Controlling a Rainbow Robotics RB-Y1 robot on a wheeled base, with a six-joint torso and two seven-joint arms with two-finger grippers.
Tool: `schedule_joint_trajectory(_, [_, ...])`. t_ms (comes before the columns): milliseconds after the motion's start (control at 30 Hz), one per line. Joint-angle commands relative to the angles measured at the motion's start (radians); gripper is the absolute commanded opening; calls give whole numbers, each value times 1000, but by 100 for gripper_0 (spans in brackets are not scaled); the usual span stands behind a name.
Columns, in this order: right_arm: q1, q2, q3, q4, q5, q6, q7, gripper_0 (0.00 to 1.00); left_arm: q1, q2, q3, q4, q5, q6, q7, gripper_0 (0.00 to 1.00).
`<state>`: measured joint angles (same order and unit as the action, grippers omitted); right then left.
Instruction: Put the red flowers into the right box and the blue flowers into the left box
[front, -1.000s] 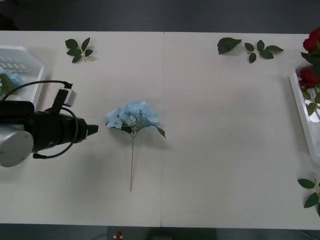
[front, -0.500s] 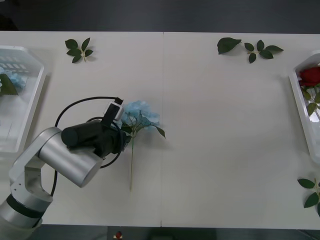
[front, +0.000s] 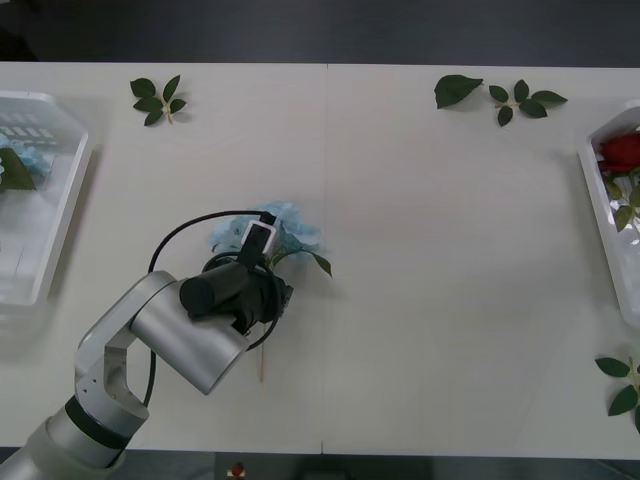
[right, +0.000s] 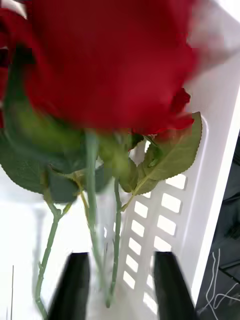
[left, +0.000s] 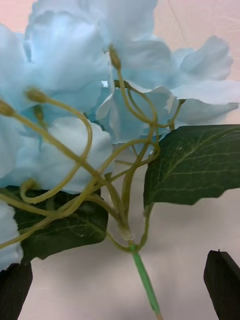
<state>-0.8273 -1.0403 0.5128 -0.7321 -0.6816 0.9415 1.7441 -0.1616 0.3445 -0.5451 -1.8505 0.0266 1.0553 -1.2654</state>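
Since a second ago the left gripper (left: 120, 285) has swung from the left edge to frame centre-left, its black fingers now spread wide astride the green stem of the blue hydrangea (front: 285, 228) lying on the table (front: 450, 250), gripping nothing. At far left, the slotted left box (front: 50, 190) holds another blue cluster. At the right edge, over the right box (front: 600, 200) holding red roses (front: 622, 150), the right gripper (right: 120, 285) has parted fingers flanking rose stems without pinching them.

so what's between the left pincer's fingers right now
The blue flower's thin green stem runs up the gap between the open left pincer fingers, just below the bloom, with bare table on either side; the left wrist view shows it.
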Motion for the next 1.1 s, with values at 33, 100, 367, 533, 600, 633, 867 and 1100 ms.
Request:
schedule_joint_trajectory(33, [-21, -20, -10, -3, -42, 17, 54, 83, -36, -10, -1, -13, 2, 0, 6, 100])
schedule_joint_trajectory(100, [-21, -30, -10, -13, -88, 26, 68, 86, -36, -9, -1, -7, -4, 0, 4, 100])
schedule_joint_trajectory(367, [-21, -124, -57, -125, -395, 174, 267, 92, -38, -15, -1, 36, -47, -14, 4, 61])
schedule_joint_trajectory(533, [-21, -191, -68, -297, -582, 315, 376, 93, -41, -16, -1, 50, -53, -27, 6, 0])
schedule_joint_trajectory(600, [-21, -219, -70, -391, -655, 362, 410, 93, -44, -15, -1, 50, -59, -27, 9, 0])
schedule_joint_trajectory(633, [-19, -233, -68, -446, -688, 379, 423, 93, -45, -13, -1, 48, -68, -27, 11, 0])
schedule_joint_trajectory(867, [-19, -285, -65, -767, -849, 413, 453, 93, -59, 45, 63, -69, -51, 58, 17, 0])
schedule_joint_trajectory(1100, [-19, -270, -28, -971, -886, 427, 574, 93, -108, 163, 215, -271, 82, 293, 4, 0])
